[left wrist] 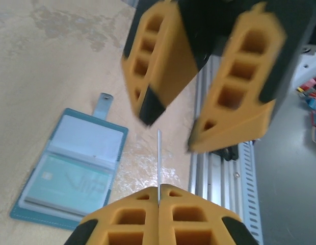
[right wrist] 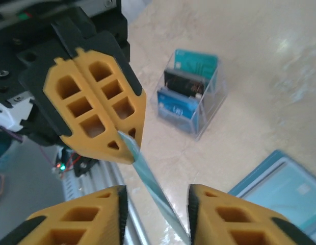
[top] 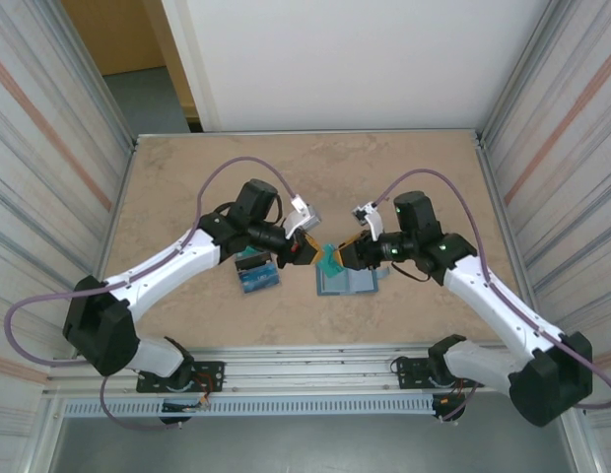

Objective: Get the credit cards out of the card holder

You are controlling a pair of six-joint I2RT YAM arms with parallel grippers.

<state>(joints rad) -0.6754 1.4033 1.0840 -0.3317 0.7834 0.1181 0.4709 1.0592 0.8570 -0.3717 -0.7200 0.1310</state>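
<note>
A teal credit card (top: 330, 262) hangs in the air between my two grippers above the table's middle. My left gripper (left wrist: 159, 190) is shut on its edge; the card (left wrist: 159, 153) shows edge-on as a thin line. My right gripper (right wrist: 154, 191) is open, its fingers standing either side of the card (right wrist: 148, 178) without pinching it. The steel-blue card holder (left wrist: 71, 168) lies open flat on the table, a pale teal card still in a slot, its closing tab pointing right. From above, the holder (top: 347, 284) sits under the right gripper (top: 347, 254).
A clear plastic stand (right wrist: 191, 97) holds teal, black and blue cards; from above the stand (top: 258, 271) sits under the left arm. The aluminium rail (left wrist: 224, 173) runs along the table's near edge. Corrugated walls close both sides.
</note>
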